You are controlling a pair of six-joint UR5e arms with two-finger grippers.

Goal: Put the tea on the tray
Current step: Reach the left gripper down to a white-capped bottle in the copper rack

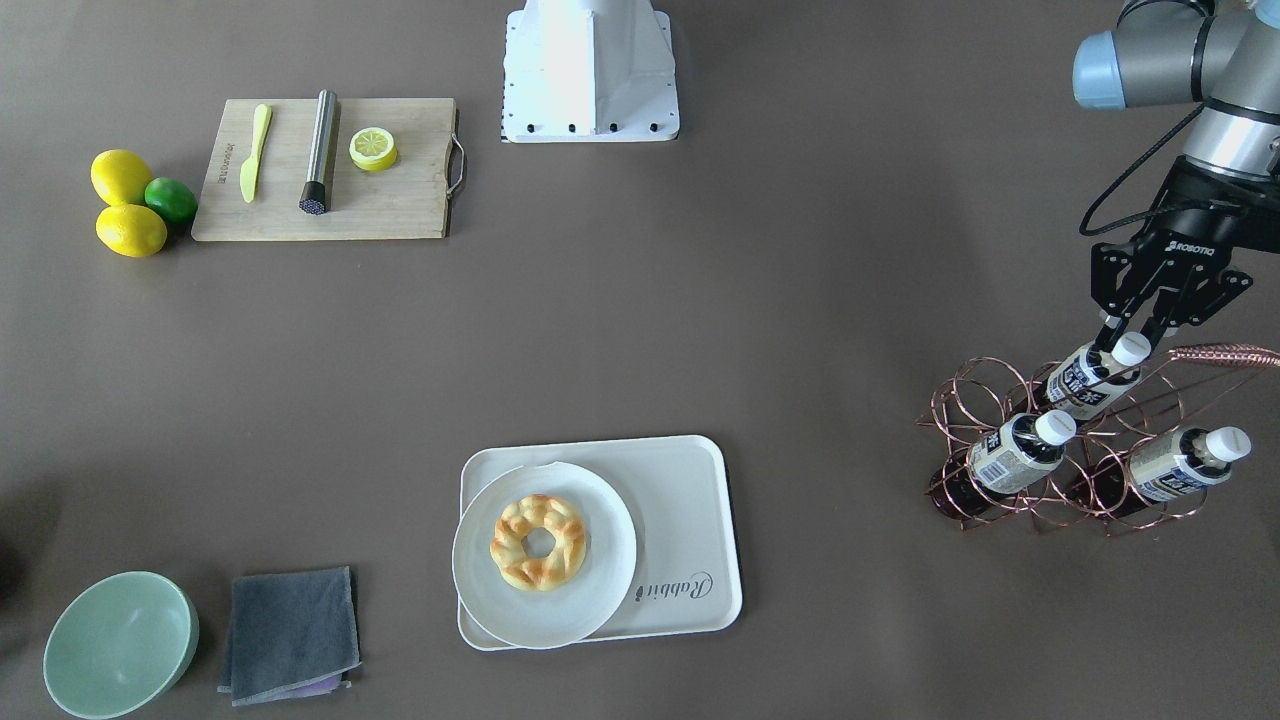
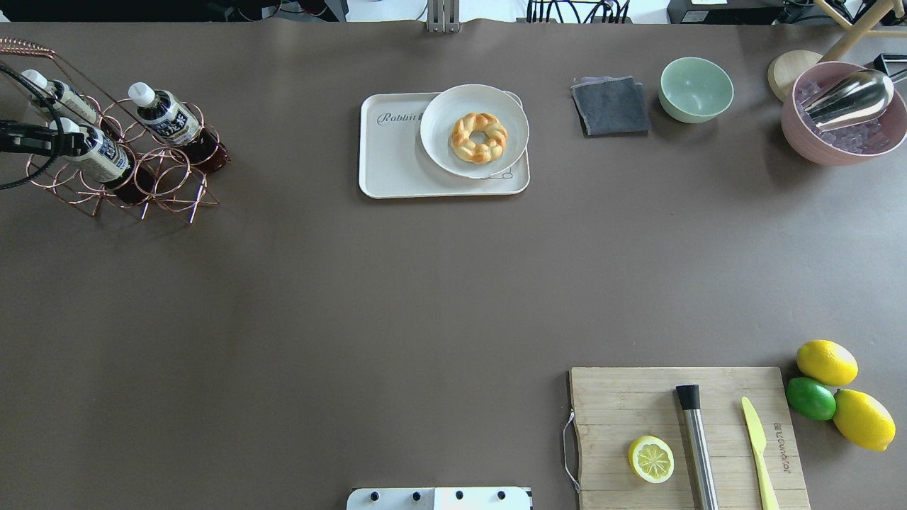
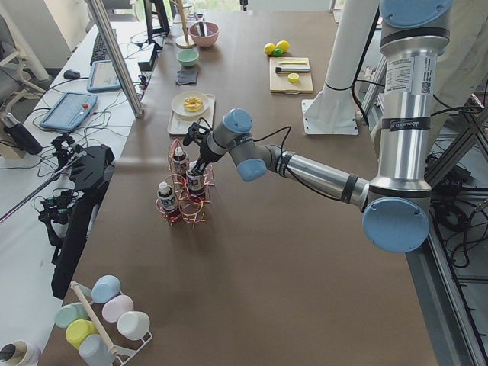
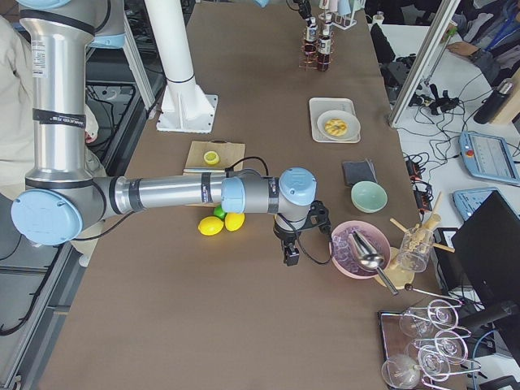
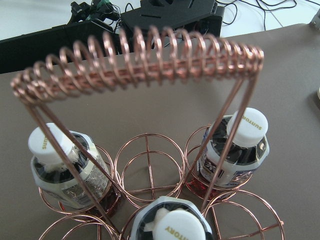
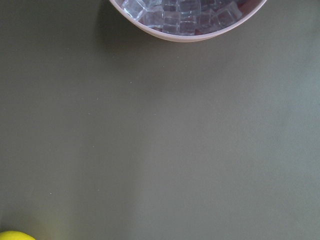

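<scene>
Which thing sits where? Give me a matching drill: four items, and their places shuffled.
Items:
1. braided bread ring
2. lemon half
3. tea bottle
4. ice cubes

Places:
A. pink bowl
B. round white plate
C. copper wire rack
D. wooden cutting board

Pairs: 1-B, 2-D, 3-C, 4-A.

That rack (image 5: 150,65) is looking like shiny copper wire, the tea (image 1: 1085,380) is sitting in clear glossy plastic, the tray (image 1: 690,500) is coming across as smooth matt plastic, cutting board (image 1: 400,200) is showing bare wood grain.
</scene>
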